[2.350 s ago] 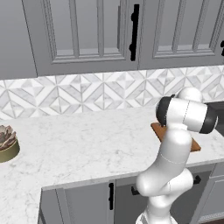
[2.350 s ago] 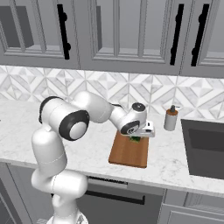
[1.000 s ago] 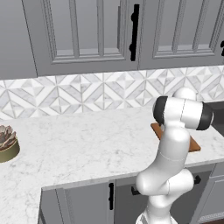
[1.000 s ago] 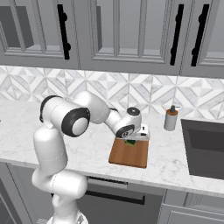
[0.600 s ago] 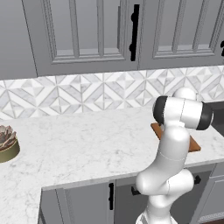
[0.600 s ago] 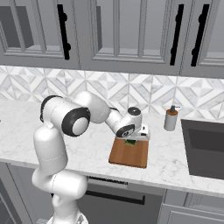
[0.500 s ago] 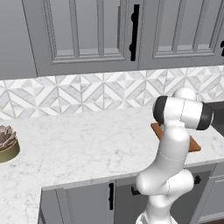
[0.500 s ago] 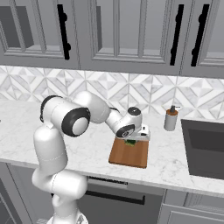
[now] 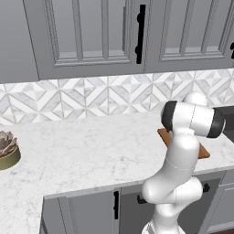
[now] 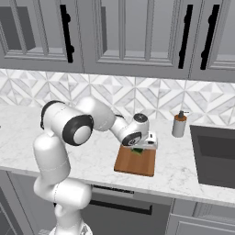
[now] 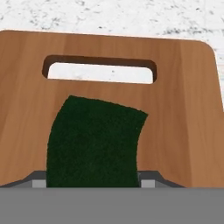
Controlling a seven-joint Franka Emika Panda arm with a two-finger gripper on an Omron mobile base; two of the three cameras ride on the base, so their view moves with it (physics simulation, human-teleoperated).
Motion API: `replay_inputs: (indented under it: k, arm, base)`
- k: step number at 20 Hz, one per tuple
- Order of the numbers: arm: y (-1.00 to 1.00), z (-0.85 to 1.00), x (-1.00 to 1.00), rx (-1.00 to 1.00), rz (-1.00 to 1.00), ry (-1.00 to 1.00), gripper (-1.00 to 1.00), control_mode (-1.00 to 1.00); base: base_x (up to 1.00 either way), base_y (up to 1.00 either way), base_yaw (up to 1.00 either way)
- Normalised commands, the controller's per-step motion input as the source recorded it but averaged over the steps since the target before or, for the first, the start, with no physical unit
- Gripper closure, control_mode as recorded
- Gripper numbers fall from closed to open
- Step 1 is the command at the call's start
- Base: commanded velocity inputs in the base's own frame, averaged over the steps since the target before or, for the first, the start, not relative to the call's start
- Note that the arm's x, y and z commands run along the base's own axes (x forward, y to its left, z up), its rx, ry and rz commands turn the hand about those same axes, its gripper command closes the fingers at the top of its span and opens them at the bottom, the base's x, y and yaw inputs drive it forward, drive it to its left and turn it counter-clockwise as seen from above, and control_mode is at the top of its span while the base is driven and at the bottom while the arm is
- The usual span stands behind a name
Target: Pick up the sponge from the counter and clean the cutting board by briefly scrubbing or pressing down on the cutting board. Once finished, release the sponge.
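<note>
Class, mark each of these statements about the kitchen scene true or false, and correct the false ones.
1. The sponge is over the cutting board. True.
2. The gripper is above the sink. False: it is over the board's far end.
3. A bottle stands between board and sink. True.
4. The board's handle slot is covered by the sponge. False: the slot is clear, with white counter showing through.

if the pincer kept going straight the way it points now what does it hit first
Most likely the flat reddish-brown wooden cutting board: the pincer points down at it, with the dark green sponge between its tips, just short of the handle slot.
</note>
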Motion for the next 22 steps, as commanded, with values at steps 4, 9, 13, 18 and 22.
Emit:
replay_inputs:
  k: [4,9,13,18,22]
  arm:
    - [0.00,-0.30,-0.54,-0.01,0.00,0.00,1.00,-1.00]
    - [0.00,-0.25,-0.58,0.00,0.00,0.00,1.00,-1.00]
    - [0.00,-0.18,-0.67,0.00,0.00,0.00,1.00,-1.00]
    - [0.00,-0.13,-0.72,0.00,0.00,0.00,1.00,-1.00]
    - [0.00,-0.12,-0.72,0.00,0.00,0.00,1.00,-1.00]
  base:
    - [0.00,0.00,0.00]
    - [0.00,0.00,0.00]
    - [0.00,0.00,0.00]
    - [0.00,0.00,0.00]
    - [0.00,0.00,0.00]
